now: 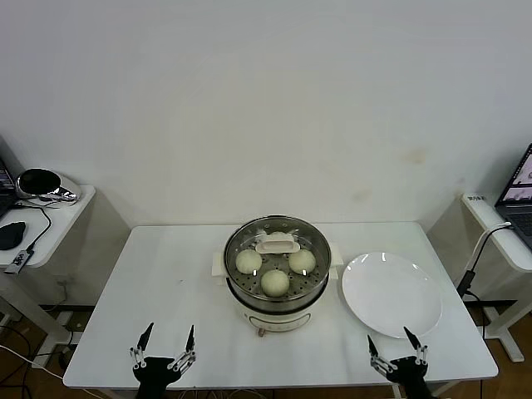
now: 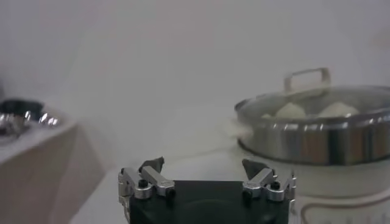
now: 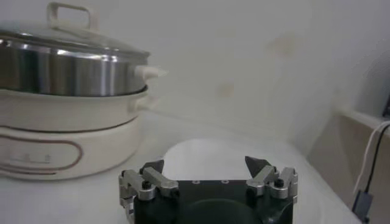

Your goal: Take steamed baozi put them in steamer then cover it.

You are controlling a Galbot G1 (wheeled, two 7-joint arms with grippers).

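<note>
The steamer (image 1: 278,287) stands at the table's middle, a shiny steel pot on a cream-white base. The clear glass cover (image 1: 277,243) with its cream bar handle sits on it. Through the glass I see three baozi (image 1: 275,282); a fourth is hidden under the handle. The steamer also shows in the left wrist view (image 2: 317,131) and the right wrist view (image 3: 67,73). My left gripper (image 1: 167,337) is open and empty at the table's front left edge. My right gripper (image 1: 390,342) is open and empty at the front right edge.
An empty flat white plate (image 1: 391,294) lies right of the steamer. A side table (image 1: 41,220) with a mouse and a metal bowl stands far left. A shelf with a laptop (image 1: 519,199) stands far right.
</note>
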